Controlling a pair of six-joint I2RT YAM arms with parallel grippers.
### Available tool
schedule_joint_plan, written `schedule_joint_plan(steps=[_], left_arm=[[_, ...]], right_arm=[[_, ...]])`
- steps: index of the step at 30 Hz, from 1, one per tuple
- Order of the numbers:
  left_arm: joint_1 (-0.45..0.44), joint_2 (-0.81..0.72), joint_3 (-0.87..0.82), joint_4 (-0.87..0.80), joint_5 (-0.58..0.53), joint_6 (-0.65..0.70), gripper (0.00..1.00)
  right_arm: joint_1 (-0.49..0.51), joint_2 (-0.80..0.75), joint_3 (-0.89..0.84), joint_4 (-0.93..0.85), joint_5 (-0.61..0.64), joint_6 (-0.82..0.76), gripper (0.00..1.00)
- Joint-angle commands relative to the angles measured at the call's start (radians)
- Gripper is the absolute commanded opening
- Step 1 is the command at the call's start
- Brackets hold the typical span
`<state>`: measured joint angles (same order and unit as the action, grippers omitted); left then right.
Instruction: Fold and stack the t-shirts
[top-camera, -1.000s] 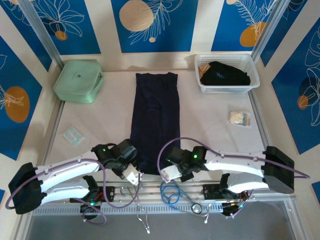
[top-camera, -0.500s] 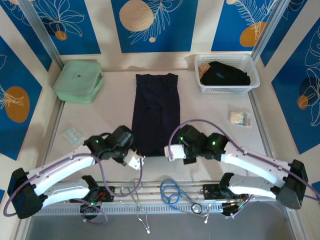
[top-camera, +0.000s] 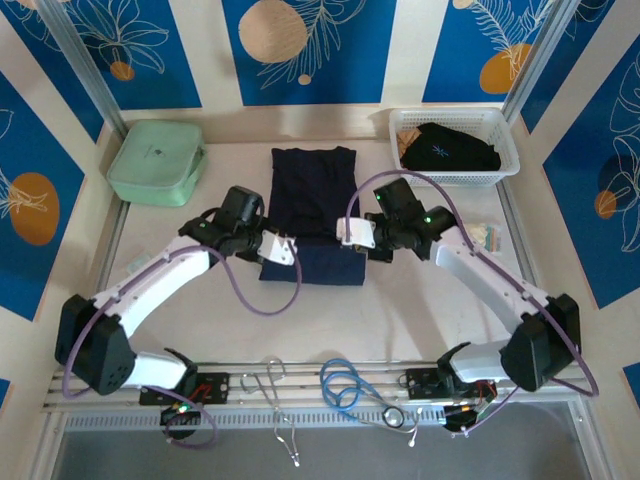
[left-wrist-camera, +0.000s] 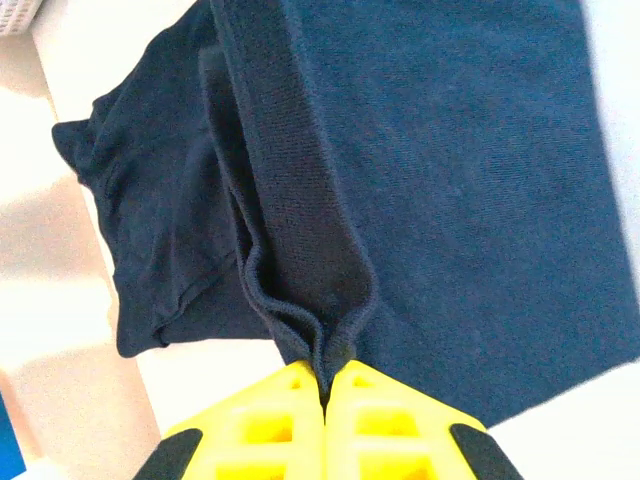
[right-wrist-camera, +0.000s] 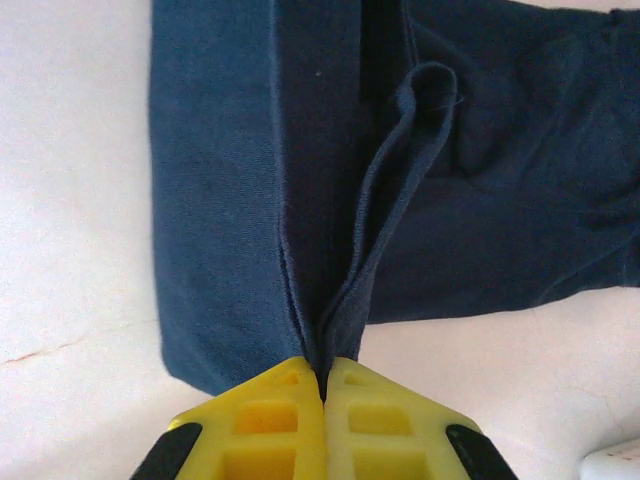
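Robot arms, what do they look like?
The left arm and right arm are white shells with black joints, each with a looping purple cable and a small green light. The left end effector and right end effector have yellow fingers with square hollows.

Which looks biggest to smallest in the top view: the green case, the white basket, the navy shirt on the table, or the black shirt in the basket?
1. navy shirt
2. white basket
3. green case, close to the basket, so this pair is unsure
4. black shirt
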<state>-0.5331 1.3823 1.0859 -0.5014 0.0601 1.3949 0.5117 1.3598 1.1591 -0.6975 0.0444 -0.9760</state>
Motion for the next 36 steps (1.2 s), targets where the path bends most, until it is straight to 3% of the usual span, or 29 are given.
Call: schedule_joint_plan(steps=[1, 17, 30, 31, 34, 36], left_arm=[[0.046, 0.062, 0.07, 0.091, 0.048, 0.01, 0.0], [0.126, 0.365, 0.141, 0.355, -0.013, -0.019, 0.0], [0.159, 0.558, 0.147, 0.585, -0.113, -0.05, 0.01], [0.159, 0.563, 0.146, 0.6, -0.117, -0.054, 0.12], [0.158, 0.574, 0.148, 0.635, -0.12, -0.078, 0.31], [0.158, 0.576, 0.157, 0.651, -0.128, -0.093, 0.37]], right_arm=[[-0.042, 0.07, 0.052, 0.054, -0.048, -0.033, 0.0], [-0.13, 0.427, 0.133, 0.365, 0.019, 0.037, 0.0], [-0.15, 0.641, 0.259, 0.461, 0.093, 0.15, 0.03], [-0.15, 0.654, 0.272, 0.463, 0.101, 0.165, 0.06], [-0.151, 0.683, 0.307, 0.467, 0.122, 0.213, 0.27], [-0.156, 0.693, 0.329, 0.466, 0.133, 0.243, 0.35]])
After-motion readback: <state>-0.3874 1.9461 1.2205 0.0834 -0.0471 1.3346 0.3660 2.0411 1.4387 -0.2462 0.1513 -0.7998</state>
